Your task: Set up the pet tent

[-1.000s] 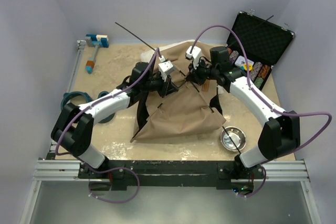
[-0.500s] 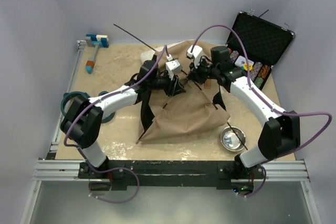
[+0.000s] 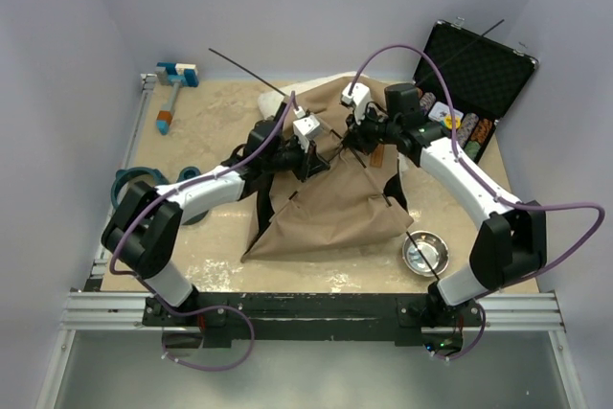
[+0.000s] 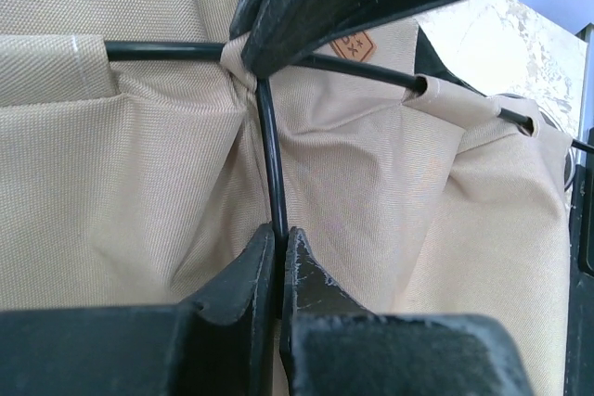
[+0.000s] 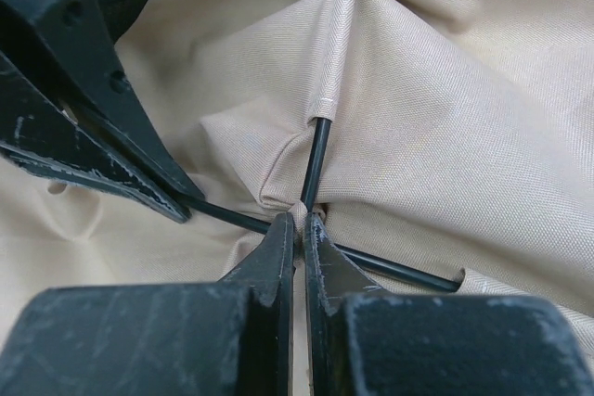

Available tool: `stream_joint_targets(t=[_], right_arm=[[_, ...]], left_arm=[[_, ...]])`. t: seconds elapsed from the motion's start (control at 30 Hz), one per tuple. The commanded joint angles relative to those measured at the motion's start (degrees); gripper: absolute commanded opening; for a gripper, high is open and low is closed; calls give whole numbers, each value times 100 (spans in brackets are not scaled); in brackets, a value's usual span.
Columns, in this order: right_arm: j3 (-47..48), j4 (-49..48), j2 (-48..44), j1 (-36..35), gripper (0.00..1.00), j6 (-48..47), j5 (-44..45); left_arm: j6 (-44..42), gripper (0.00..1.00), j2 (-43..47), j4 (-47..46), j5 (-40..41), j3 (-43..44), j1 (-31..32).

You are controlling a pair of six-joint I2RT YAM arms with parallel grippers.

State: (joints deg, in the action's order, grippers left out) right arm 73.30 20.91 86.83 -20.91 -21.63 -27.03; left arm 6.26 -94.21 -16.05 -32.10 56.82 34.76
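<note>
Pinching the tent at its crossed poles from both sides

Both arms meet over the top of the tent [image 3: 330, 213], which sits half-raised in the middle of the table, its tan cloth sloping down toward the near edge. The left claw [image 4: 278, 231] is closed tight on a thin black pole [image 4: 270, 150] just below the spot where the two poles cross. The right claw [image 5: 299, 220] is clamped together on a fold of tent cloth right at that crossing, and its fingers appear at the top of the left wrist view, pinching the same knot of cloth.

Compared with half a second ago, the left arm has drawn back to the left, so its elbow bends more and its wrist sits further from the right claw. The tent's near left corner has slid slightly left, and the cloth lies much as it did a second ago. The pole tip above the open case [image 3: 476, 72] has shifted a little to the right. The right arm holds the same pose throughout. The metal bowl [image 3: 424, 254] rests in the same place, near the tent's right corner.
</note>
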Motion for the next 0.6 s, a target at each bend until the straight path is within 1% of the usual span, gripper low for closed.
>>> stream_joint_targets(t=[0.0, 0.13, 0.17, 0.2, 0.27, 0.33, 0.4, 0.43, 0.47, 0.57], right_arm=[[562, -667, 45, 482, 0, -210, 549], [703, -264, 89, 500, 0, -211, 182], [712, -115, 98, 500, 3, -202, 24], [712, 17, 98, 500, 13, -219, -82], [660, 229, 54, 500, 30, -272, -215], [520, 247, -51, 500, 50, -307, -215], [449, 299, -148, 500, 67, -316, -215], [431, 370, -192, 500, 74, -298, -224], [414, 414, -219, 500, 78, -229, -259], [343, 537, -333, 500, 88, 44, -417]], left_arm=[[-178, 0, 368, 375, -447, -478, 13], [-64, 0, 290, 226, -385, -391, -5], [-46, 0, 237, 217, -385, -312, -13], [-29, 0, 176, 208, -385, -259, -5], [-11, 0, 88, 199, -403, -145, -5], [-11, 0, 61, 190, -411, -83, -5], [-29, 0, 52, 190, -429, -57, -5], [-29, 0, 52, 190, -438, -31, -5], [-37, 0, 52, 199, -438, -22, -5], [-29, 0, 52, 199, -438, 14, 4]])
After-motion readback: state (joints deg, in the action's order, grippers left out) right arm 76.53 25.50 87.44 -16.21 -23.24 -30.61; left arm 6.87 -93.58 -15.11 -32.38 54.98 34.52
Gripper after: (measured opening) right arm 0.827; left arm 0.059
